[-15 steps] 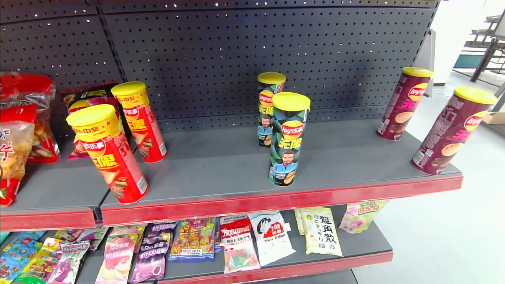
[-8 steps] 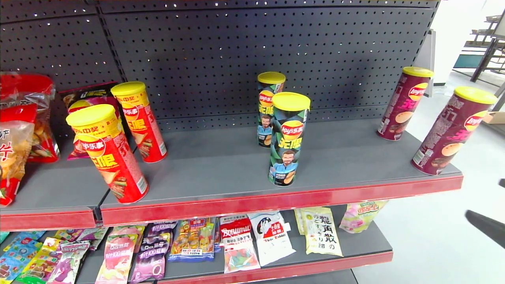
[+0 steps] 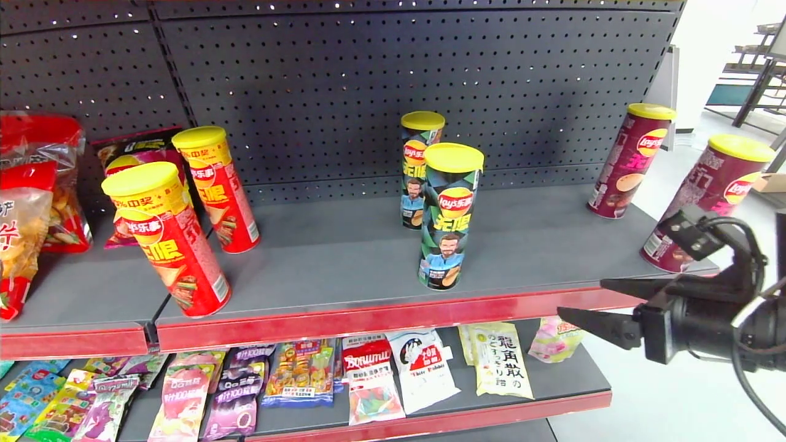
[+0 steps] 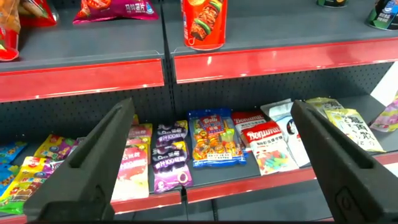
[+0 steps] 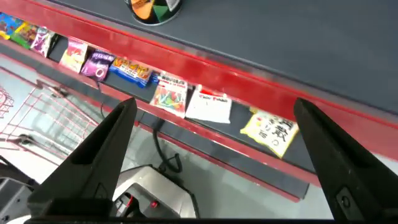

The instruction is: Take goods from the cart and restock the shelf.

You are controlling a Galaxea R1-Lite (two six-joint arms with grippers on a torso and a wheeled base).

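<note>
The right pincer [image 3: 583, 299], spread and empty, hangs just off the red front edge of the shelf [image 3: 344, 258], below the maroon can [image 3: 719, 184] at the corner. Bare shelf lies open to its left, up to the green can [image 3: 450, 221]. The end of the lower shelf sits below it. The left pincer [image 4: 211, 109], also spread, faces candy bags [image 4: 214, 137] on the lower shelf [image 4: 249, 183].

Grey shelf [image 3: 344, 258] carries six standing chip cans [image 3: 451, 215], snack bags [image 3: 37, 184]; lower shelf [image 3: 552, 377], apparently candy packets [image 3: 368, 380].
</note>
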